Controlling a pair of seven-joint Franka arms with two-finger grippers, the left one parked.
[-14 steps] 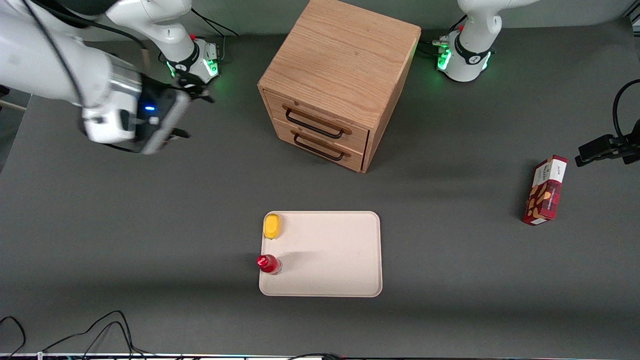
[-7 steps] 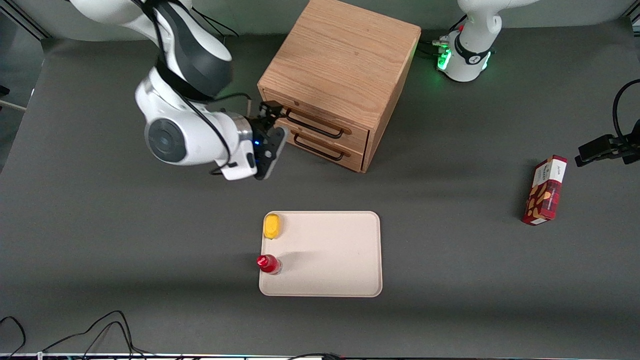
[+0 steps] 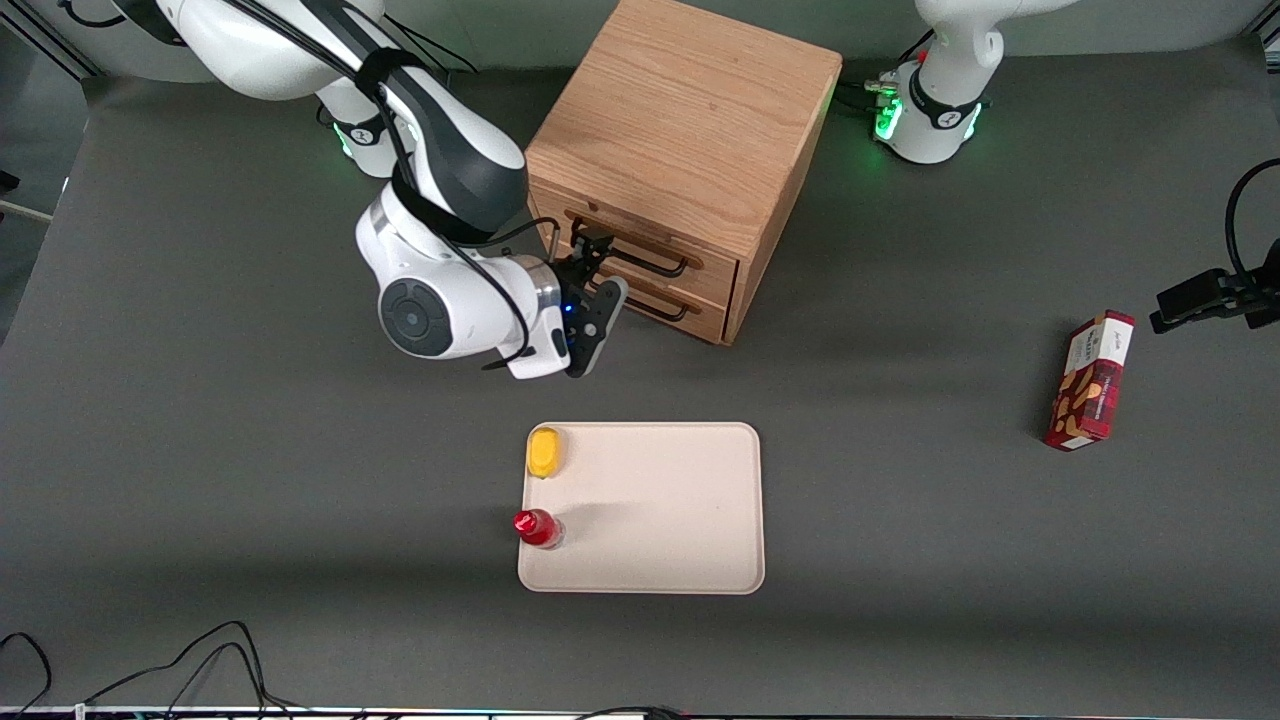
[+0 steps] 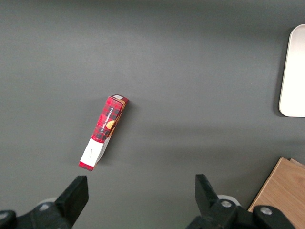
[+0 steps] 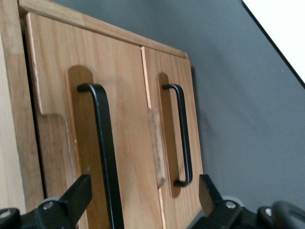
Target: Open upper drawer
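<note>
**Gripper at the upper drawer's handle**

The wooden cabinet point(image 3: 690, 150) stands farther from the front camera than the cream tray point(image 3: 660, 520). Its upper drawer point(image 3: 640, 235) looks shut, flush above the lower drawer point(image 5: 171, 138). The gripper point(image 5: 143, 200) hovers in front of the black handle point(image 5: 102, 152), fingers point(image 5: 76, 198) spread to either side, seemingly not touching it.

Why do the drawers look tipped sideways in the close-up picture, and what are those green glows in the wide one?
Right wrist view: the camera rides the arm, so the upper drawer and its handle appear rotated, framed by the open end effector. Front view: green glow comes from lights on the arm bases; soft overhead light casts a faint shadow beside the cabinet.
</note>
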